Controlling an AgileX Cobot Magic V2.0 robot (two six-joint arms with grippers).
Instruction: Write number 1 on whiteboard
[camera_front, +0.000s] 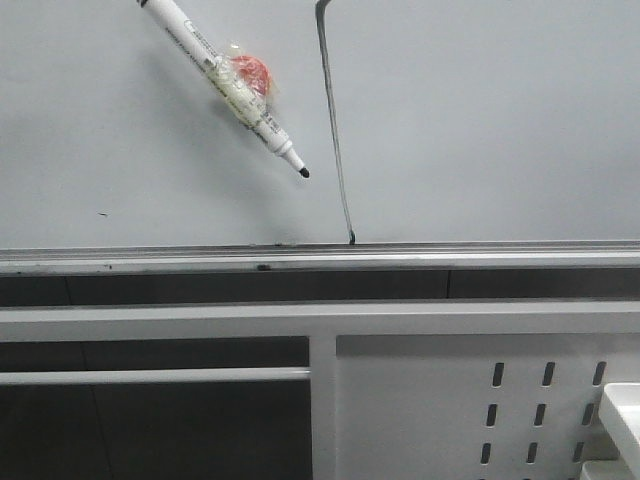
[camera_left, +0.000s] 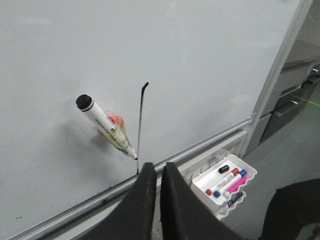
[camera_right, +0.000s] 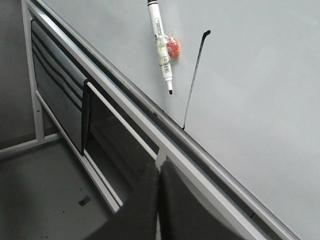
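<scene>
The whiteboard (camera_front: 480, 120) fills the upper front view. The number 1 (camera_front: 335, 130) is a thin black stroke with a small hook at its top, running down to the silver rail (camera_front: 420, 256). It also shows in the left wrist view (camera_left: 140, 130) and the right wrist view (camera_right: 194, 80). A white marker (camera_front: 225, 85) with a black tip sticks to the board left of the stroke, fixed by a red piece and tape. My left gripper (camera_left: 159, 169) is shut and empty, below the stroke's foot. My right gripper (camera_right: 159, 167) is shut and empty, below the rail. Neither gripper shows in the front view.
A white perforated metal panel (camera_front: 480, 400) sits under the rail at the right. A white tray (camera_left: 240, 171) with several coloured markers hangs below the board's right end. Grey cabinets (camera_left: 290, 100) stand beyond the board's edge. Dark panels (camera_right: 60, 100) lie under the rail.
</scene>
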